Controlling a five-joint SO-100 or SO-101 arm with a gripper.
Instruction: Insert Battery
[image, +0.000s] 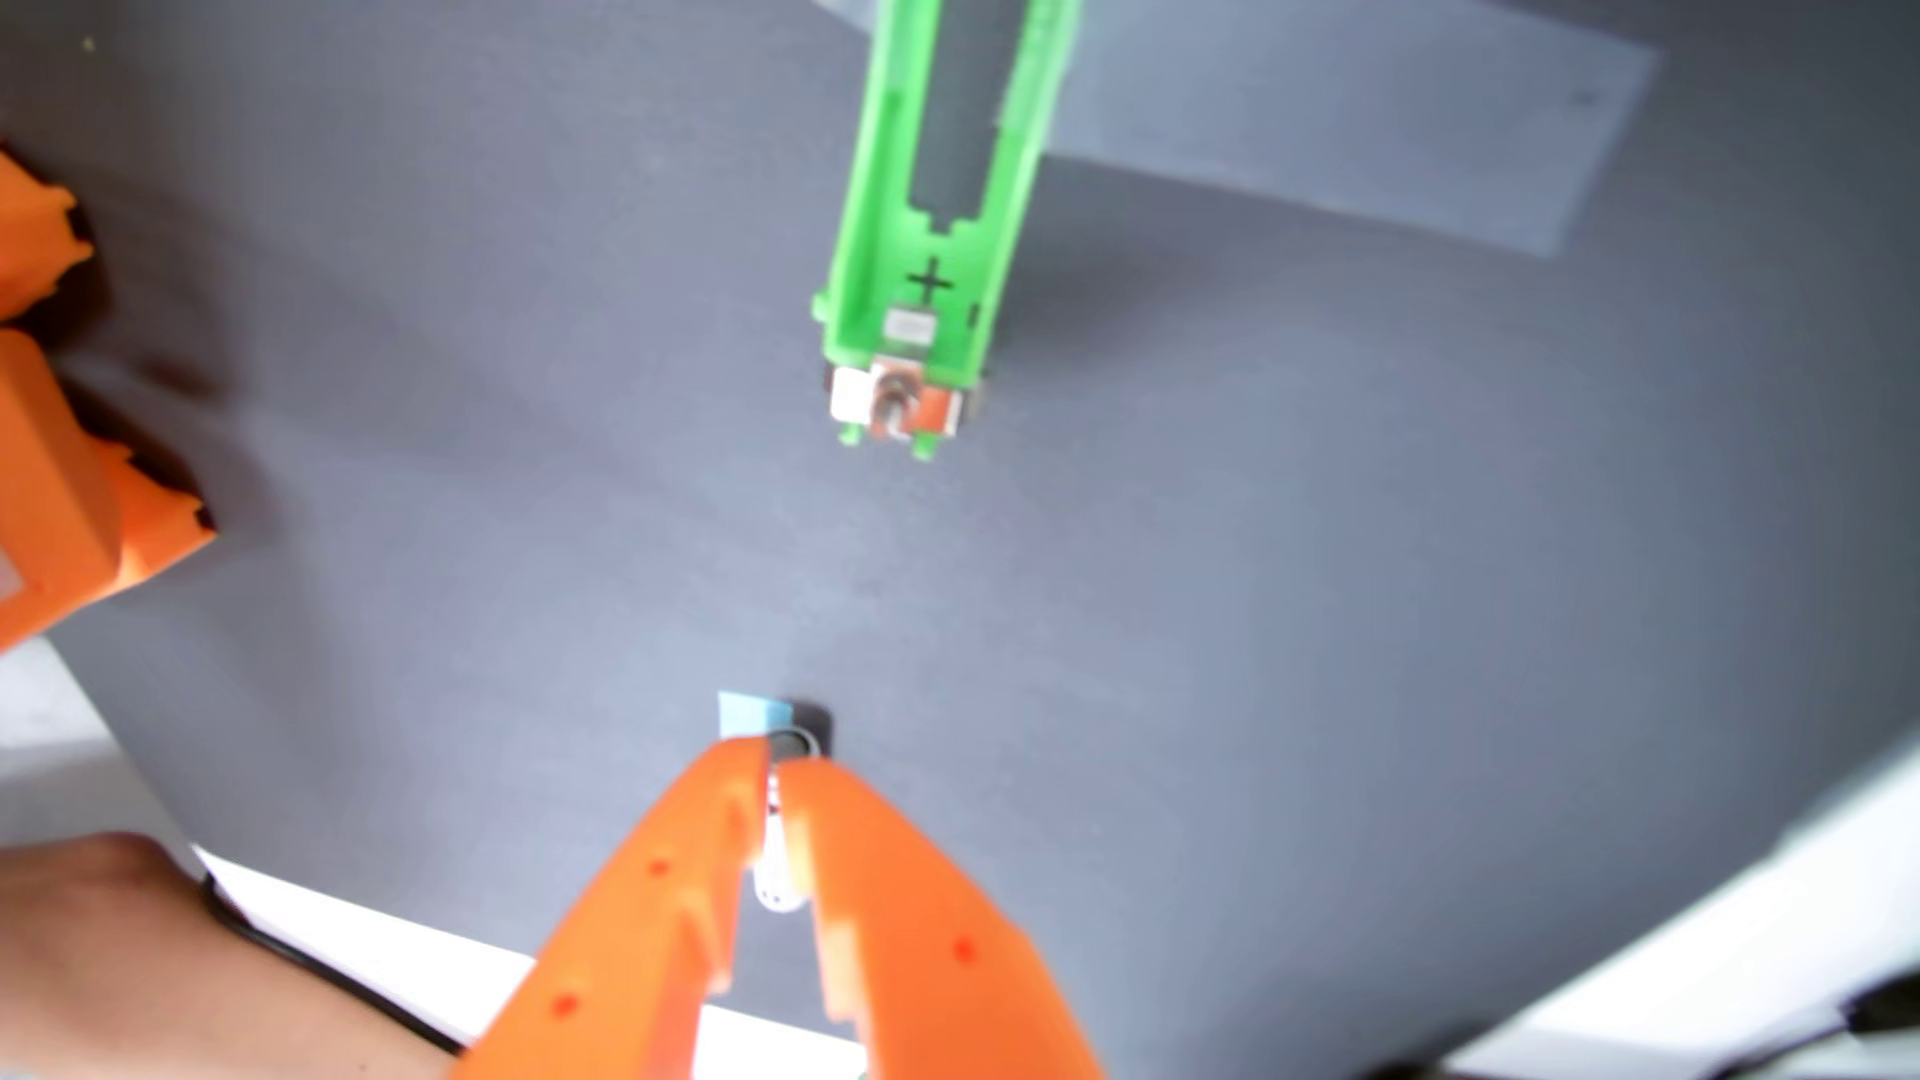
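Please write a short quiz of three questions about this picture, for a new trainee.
1. True or false: the gripper is shut on the battery.
2. Which symbol is printed inside the green battery holder? A) plus B) arrow C) star
3. Is the holder's slot empty or filled?

Key:
1. False; the white battery lies beyond the orange fingers.
2. A.
3. Empty; only dark mat shows through it.

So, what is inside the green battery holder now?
The green battery holder looks empty: dark slot, a plus sign and a metal contact. Its far end is out of view.
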